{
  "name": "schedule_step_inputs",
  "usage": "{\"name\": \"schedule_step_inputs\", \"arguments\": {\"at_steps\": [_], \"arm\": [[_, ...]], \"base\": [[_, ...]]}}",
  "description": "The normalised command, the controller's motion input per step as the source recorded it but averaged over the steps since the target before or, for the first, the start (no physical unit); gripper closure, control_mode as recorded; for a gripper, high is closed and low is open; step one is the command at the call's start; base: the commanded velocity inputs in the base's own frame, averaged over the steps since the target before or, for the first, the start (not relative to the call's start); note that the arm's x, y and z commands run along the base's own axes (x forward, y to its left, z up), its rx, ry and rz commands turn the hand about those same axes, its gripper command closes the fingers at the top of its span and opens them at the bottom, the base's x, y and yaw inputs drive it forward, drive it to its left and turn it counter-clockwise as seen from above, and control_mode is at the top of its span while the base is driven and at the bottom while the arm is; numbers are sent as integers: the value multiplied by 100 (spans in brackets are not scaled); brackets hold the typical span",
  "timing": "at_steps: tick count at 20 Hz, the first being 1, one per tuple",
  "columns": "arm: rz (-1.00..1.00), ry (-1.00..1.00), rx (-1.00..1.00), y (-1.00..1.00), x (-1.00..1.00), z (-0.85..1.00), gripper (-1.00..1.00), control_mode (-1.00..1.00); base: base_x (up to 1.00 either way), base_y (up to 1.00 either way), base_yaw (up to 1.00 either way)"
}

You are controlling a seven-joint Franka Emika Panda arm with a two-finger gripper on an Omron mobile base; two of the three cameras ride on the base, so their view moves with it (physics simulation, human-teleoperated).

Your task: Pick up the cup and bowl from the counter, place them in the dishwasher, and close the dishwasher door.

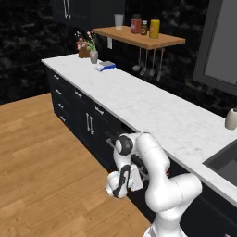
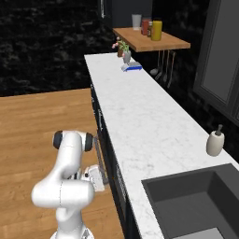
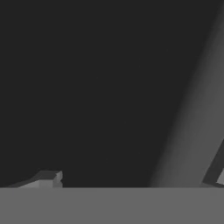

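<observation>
Reaching low in front of the dark cabinet fronts, the white arm has its hand (image 1: 121, 184) down below the edge of the long white marble-patterned bench (image 1: 152, 109), close against the flat black drop-down dishwasher door (image 1: 132, 159) with its long thin grey bar handle (image 1: 127, 155). In the hand view a black panel sits right ahead with a grey bar slanting up the right side, and the two finger tips stand wide apart at the bottom corners, so the hand is released and grasping nothing. No red cup or brown bowl can be made out on the bench top from either base camera; a sliver of red shows just behind the arm's elbow in the left base view, too small to name. Whether they already sit inside the dishwasher cannot be told. Judging by the pose, the step in hand is the last one, closing the door. The next move probably calls for pressing the panel or the bar toward the cabinet face until it sits flush, keeping the fingers from slipping off the edge.
</observation>
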Motion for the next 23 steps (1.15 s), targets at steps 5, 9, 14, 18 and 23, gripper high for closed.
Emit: {"name": "schedule_step_inputs", "arguments": {"at_steps": [5, 9, 14, 18, 23], "arm": [[0, 19, 14, -100, 100, -77, -100, -100], [0, 22, 15, -100, 100, -87, -100, -100], [0, 28, 16, -100, 100, -99, -100, -100], [0, 32, 17, -100, 100, -100, -100, -100], [1, 18, 7, -36, 26, -30, -100, -100]], "base": [[0, 0, 0], [0, 0, 0], [0, 0, 0], [0, 0, 0], [0, 0, 0]]}}
